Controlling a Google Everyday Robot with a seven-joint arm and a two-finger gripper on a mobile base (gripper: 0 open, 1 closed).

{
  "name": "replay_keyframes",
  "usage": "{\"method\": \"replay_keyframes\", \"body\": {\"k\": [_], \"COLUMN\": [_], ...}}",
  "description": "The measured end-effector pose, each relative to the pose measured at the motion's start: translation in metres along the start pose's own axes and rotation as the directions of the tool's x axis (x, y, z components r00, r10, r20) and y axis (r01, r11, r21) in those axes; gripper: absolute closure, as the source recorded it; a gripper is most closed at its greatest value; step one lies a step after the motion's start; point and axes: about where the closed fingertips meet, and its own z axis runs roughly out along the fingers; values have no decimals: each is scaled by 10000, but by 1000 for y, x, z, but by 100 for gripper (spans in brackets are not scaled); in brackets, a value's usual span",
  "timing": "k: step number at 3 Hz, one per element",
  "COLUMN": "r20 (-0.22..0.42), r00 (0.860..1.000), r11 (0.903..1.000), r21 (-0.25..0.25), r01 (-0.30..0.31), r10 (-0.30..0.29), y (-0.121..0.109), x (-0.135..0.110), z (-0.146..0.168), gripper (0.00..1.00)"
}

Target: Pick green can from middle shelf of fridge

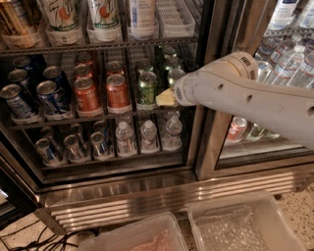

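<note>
The fridge (122,195) stands open in front of me, its middle shelf (98,116) holding rows of cans. The front green can (146,88) stands upright at the shelf's right part, with more green cans (173,76) behind and to its right. My gripper (166,97) reaches in from the right on the white arm (245,95). Its pale yellow tip sits just right of the front green can's lower half, touching it or nearly so. The arm hides the shelf's far right end.
Orange-red cans (117,90) stand directly left of the green can, and blue cans (49,95) farther left. Blue cans and water bottles (147,135) fill the lower shelf, tall cans (103,14) the top one. A steel door post (208,127) lies under the arm. Two plastic bins (245,223) sit on the floor.
</note>
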Motion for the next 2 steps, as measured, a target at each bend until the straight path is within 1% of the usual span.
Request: {"method": "replay_keyframes", "body": {"k": [2], "r20": [-52], "r00": [9999], "r11": [9998], "r21": [166], "r01": [143], "r10": [-142], "y": [1], "x": [-1], "z": [5], "gripper": [22]}}
